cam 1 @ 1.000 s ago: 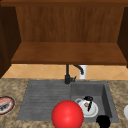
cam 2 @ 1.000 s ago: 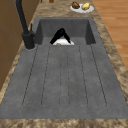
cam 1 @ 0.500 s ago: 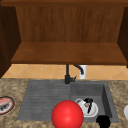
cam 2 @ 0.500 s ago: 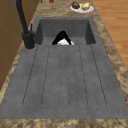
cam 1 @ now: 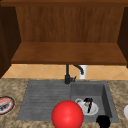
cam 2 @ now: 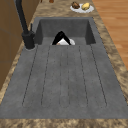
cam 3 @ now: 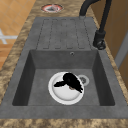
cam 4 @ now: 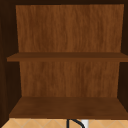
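A black hand is seen low in the sink basin, lying over a white bowl that rests on the basin floor beside the drain. Its fingers are spread and reach down into the bowl, apparently touching the inside; whether they are curled on the rim cannot be told. In the front view this hand is placed over the bowl in the right half of the sink, so it is taken as the left hand, while a second black hand is seen at the bottom edge, to its right, its fingers not discernible. A red ball is shown in front of the draining board. A black faucet stands behind the basin.
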Robot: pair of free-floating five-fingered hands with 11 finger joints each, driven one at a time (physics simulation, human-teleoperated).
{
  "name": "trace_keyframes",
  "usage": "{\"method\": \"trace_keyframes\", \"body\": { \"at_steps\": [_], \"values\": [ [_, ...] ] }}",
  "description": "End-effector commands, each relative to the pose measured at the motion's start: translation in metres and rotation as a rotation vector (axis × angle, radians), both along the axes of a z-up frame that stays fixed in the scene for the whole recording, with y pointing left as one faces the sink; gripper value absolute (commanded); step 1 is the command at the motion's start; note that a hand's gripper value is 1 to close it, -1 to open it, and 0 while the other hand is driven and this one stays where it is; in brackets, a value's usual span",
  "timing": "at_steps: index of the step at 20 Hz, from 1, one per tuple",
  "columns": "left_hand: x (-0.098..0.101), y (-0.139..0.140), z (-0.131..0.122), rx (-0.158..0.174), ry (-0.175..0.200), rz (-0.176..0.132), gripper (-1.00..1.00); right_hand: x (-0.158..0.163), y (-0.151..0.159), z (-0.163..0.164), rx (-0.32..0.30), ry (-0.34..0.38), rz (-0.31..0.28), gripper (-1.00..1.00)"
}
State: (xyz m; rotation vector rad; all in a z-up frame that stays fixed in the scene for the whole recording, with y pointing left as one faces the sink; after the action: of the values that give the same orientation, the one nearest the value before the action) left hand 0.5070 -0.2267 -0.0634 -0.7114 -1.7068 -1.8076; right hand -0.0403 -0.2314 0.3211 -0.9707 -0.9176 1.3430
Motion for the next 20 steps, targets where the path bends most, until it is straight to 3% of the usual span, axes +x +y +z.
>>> {"method": "trace_keyframes", "body": {
  "at_steps": [1, 4, 5, 6, 7, 12, 17, 19, 20],
  "values": [
    [0.013, 0.0, -0.012, 0.016, 0.051, -0.007, -1.0, 0.0, 0.0, 0.0, 0.0, 0.0, 0.0, 0.0],
    [0.01, 0.003, -0.015, 0.0, 0.057, -0.015, -1.0, 0.0, 0.0, 0.0, 0.0, 0.0, 0.0, 0.0],
    [0.005, 0.007, -0.016, -0.008, 0.041, -0.023, 1.0, 0.0, 0.0, 0.0, 0.0, 0.0, 0.0, 0.0],
    [0.002, 0.009, -0.012, -0.002, 0.005, -0.057, 1.0, 0.0, 0.0, 0.0, 0.0, 0.0, 0.0, 0.0],
    [0.004, 0.01, -0.012, -0.004, -0.066, -0.07, 1.0, 0.0, 0.0, 0.0, 0.0, 0.0, 0.0, 0.0],
    [-0.005, 0.005, -0.013, -0.023, -0.304, -0.071, 1.0, 0.0, 0.0, 0.0, 0.0, 0.0, 0.0, 0.0],
    [-0.016, 0.002, -0.006, -0.043, -0.522, -0.096, 1.0, 0.0, 0.0, 0.0, 0.0, 0.0, 0.0, 0.0],
    [-0.014, 0.003, -0.003, -0.054, -0.52, -0.108, 1.0, 0.0, 0.0, 0.0, 0.0, 0.0, 0.0, 0.0],
    [-0.012, 0.003, 0.002, -0.05, -0.493, -0.114, 1.0, 0.0, 0.0, 0.0, 0.0, 0.0, 0.0, 0.0]
  ]
}}
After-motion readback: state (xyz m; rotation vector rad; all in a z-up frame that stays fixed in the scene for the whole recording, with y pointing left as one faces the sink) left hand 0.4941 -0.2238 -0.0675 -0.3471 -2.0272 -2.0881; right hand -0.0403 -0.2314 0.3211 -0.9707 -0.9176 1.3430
